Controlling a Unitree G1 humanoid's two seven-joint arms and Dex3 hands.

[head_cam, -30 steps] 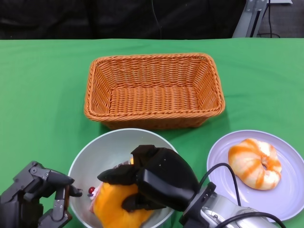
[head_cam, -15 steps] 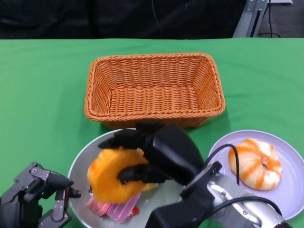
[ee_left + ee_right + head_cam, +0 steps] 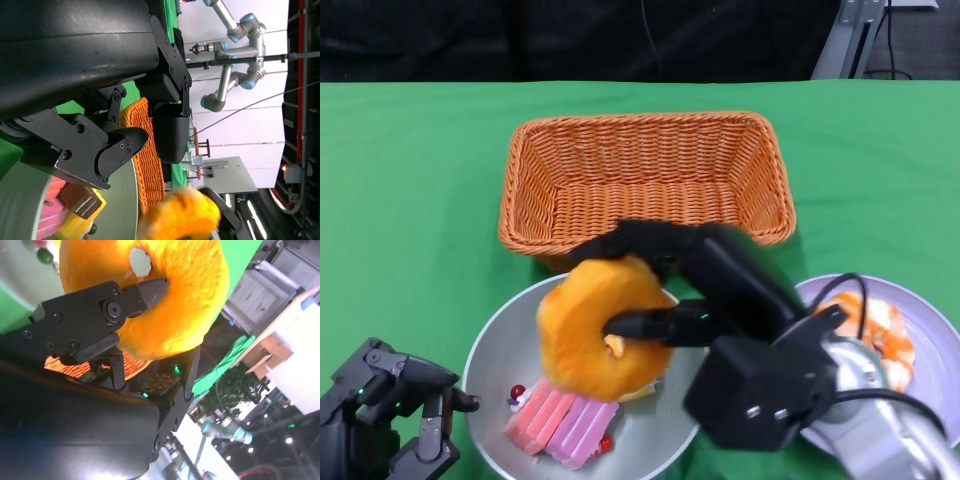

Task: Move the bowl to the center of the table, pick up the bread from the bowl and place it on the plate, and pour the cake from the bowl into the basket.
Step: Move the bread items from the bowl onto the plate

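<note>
Now, view by view, with the bowl as the landmark.

Head view, bowl: the grey bowl [image 3: 490, 365] sits on the green table [image 3: 410, 180] at the near edge, just in front of the wicker basket [image 3: 645, 180].
Head view, bread: the orange ring-shaped bread [image 3: 595, 325] is lifted above the bowl, over its far right part, tilted on edge.
Head view, right hand: the right hand [image 3: 685, 290] grips the bread, fingers wrapped over its top and one finger across its face.
Head view, cake: the pink layered cake [image 3: 565, 420] lies inside the bowl, near its front, with small red bits beside it.
Head view, plate: the lilac plate [image 3: 930, 350] lies right of the bowl, largely hidden by the right forearm; an orange-and-white striped bread [image 3: 880, 335] rests on it.
Head view, left hand: the left hand [image 3: 385, 415] is at the bowl's left rim, fingers curled; I cannot tell whether it grasps the rim.

Right wrist view, bread: the bread [image 3: 165, 295] is in the upper part of the frame, clamped by black fingers [image 3: 95, 310]; the basket weave shows behind.

Left wrist view, left hand: the fingers [image 3: 105, 150] reach over the bowl's rim [image 3: 127, 210], with the cake [image 3: 75, 210] inside; whether they touch is unclear.
Left wrist view, bread: the bread [image 3: 185, 217], blurred, is above the bowl, beside the basket [image 3: 150, 165].
</note>
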